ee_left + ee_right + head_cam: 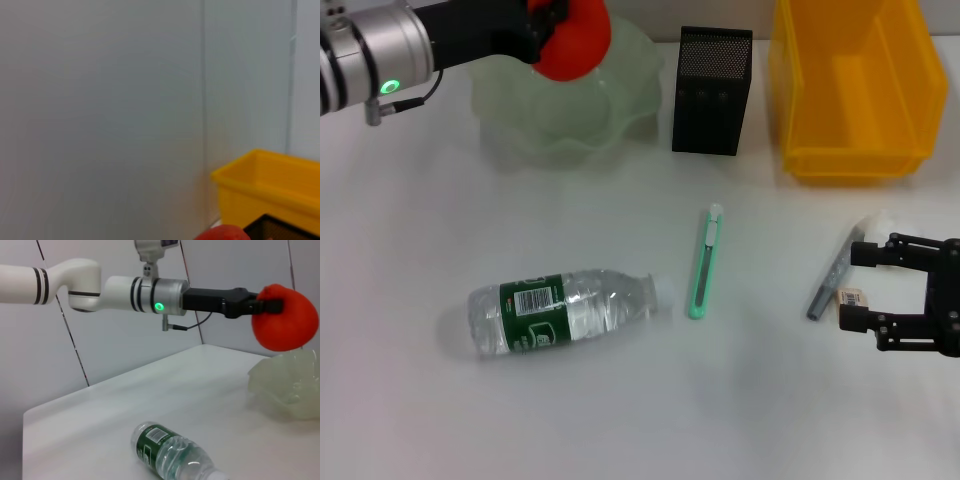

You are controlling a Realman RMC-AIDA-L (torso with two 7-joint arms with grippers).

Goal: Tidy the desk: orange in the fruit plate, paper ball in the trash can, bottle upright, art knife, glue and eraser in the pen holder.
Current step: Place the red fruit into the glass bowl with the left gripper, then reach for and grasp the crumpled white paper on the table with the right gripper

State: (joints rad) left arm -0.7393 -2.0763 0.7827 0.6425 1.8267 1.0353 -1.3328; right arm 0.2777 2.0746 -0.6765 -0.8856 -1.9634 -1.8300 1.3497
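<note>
My left gripper (552, 30) is shut on the red-orange orange (582, 45) and holds it above the pale green fruit plate (620, 120). The right wrist view shows the same gripper (265, 302), the orange (285, 317) and the plate (290, 385) below it. The bottle (560, 310) lies on its side at the desk's front left. The mint-green art knife (705, 262) lies mid-desk. My right gripper (862, 285) is open at the right, with the eraser (851, 297) at its fingertips and the grey glue (832, 272) just beside it. The pen holder (712, 90) and the yellow trash can (850, 150) stand at the back.
A pale white lump (872, 224) lies at the far end of the glue; I cannot tell whether it is the paper ball. The left wrist view shows the top of the orange (222, 234), the trash can (270, 195) and a grey wall.
</note>
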